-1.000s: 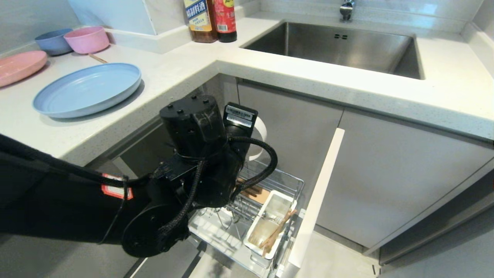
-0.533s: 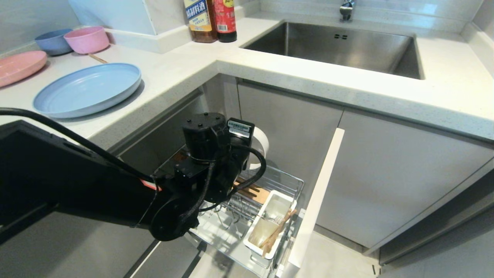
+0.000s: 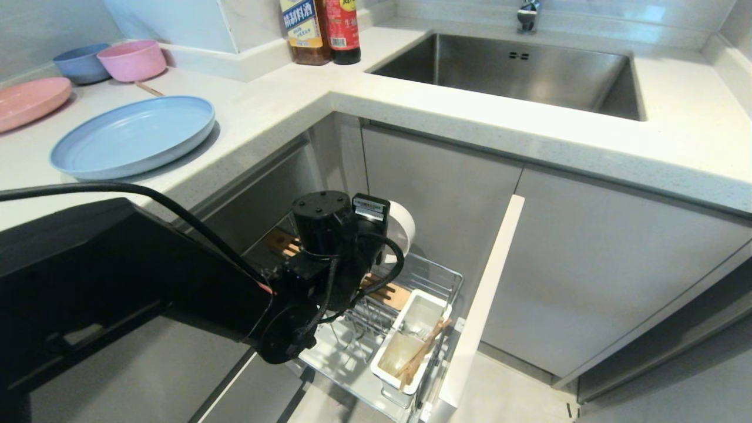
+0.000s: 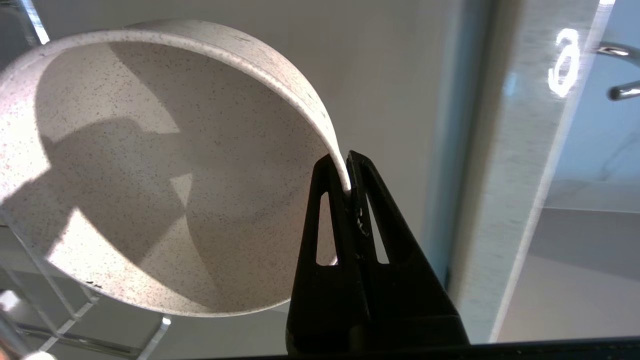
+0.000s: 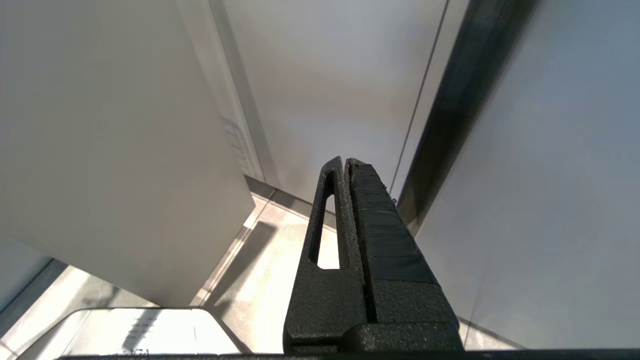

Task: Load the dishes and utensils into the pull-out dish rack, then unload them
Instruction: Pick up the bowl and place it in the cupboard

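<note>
1. The left gripper (image 4: 346,172) has its jaws pinched on the rim of the cream-white bowl (image 4: 150,170); the rim runs between the two black fingers (image 4: 325,240), and the bowl's open side faces the wrist camera.
2. In the head view the same bowl (image 3: 401,229) shows as a white edge just past the jaws, held on its side above the back of the pull-out dish rack (image 3: 429,273).
3. Below the jaws lies the rack's slotted wooden strip (image 3: 392,294), and nearer the cabinet front (image 3: 484,305) stands the white utensil cup (image 3: 411,341), with the chopsticks (image 3: 424,348) leaning in it.
4. Well above and far from the jaws, the pale blue plate (image 3: 134,136) lies flat on the counter (image 3: 470,117).
5. The right gripper (image 5: 346,165) is away from the rack, its jaws pressed together with nothing between them.
</note>
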Available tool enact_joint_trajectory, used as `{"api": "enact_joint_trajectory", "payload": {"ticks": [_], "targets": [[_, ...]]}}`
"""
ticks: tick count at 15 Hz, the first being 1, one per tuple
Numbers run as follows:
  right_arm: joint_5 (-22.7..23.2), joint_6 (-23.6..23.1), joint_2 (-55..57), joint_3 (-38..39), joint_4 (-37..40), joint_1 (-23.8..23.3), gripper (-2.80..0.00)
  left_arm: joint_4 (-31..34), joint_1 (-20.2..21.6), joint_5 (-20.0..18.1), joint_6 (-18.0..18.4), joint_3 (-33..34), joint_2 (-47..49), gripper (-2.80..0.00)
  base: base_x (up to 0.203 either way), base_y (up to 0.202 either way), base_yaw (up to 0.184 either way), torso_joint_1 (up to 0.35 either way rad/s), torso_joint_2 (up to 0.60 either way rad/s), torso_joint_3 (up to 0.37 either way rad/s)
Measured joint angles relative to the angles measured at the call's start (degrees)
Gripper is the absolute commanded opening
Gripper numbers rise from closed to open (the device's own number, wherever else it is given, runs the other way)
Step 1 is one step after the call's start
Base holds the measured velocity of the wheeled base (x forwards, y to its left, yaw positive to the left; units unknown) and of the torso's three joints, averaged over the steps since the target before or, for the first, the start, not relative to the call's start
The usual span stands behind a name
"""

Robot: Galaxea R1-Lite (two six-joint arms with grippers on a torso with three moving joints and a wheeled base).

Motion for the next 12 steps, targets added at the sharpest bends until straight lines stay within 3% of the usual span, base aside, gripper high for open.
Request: {"api": "enact_joint_trajectory", "payload": {"ticks": [12], "targets": [[0.0,0.0,0.0,0.0,0.0,0.0,-2.8,-8.5,1.7,-2.3,0.0,-1.5,8.1,-2.8,0.0,0.0,0.0,0.0,0.0,0.0]]}}
